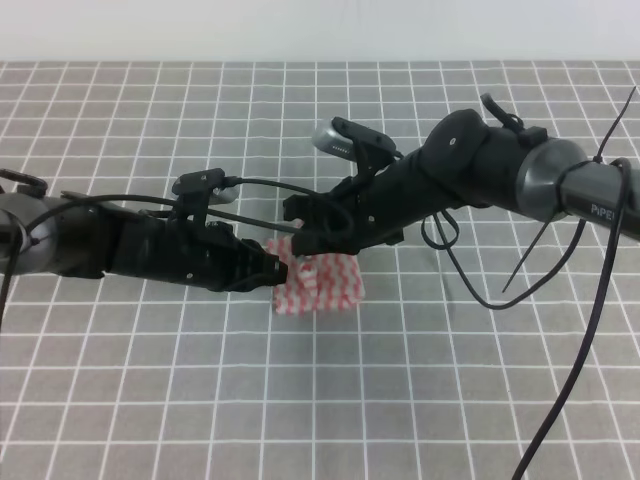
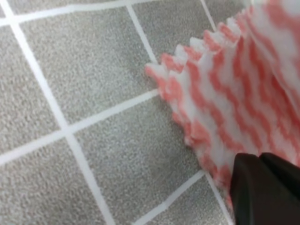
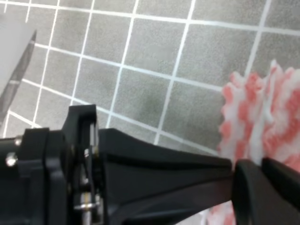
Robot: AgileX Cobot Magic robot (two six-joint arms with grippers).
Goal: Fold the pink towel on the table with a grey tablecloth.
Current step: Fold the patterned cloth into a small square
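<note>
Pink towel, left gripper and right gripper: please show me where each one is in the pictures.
pink towel [image 1: 325, 285], exterior high view, on its striped middle.
left gripper [image 1: 278, 270], exterior high view, at its fingertips by the towel's left edge.
right gripper [image 1: 297, 235], exterior high view, at its fingertips above the towel.

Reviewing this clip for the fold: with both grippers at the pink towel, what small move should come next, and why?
Probably lift slightly and carry the held edge over the rest. Both the left gripper and right gripper sit at the pink towel's left side, the towel looks bunched, and each wrist view shows black fingers on its pinked edge above the grey tablecloth.
</note>
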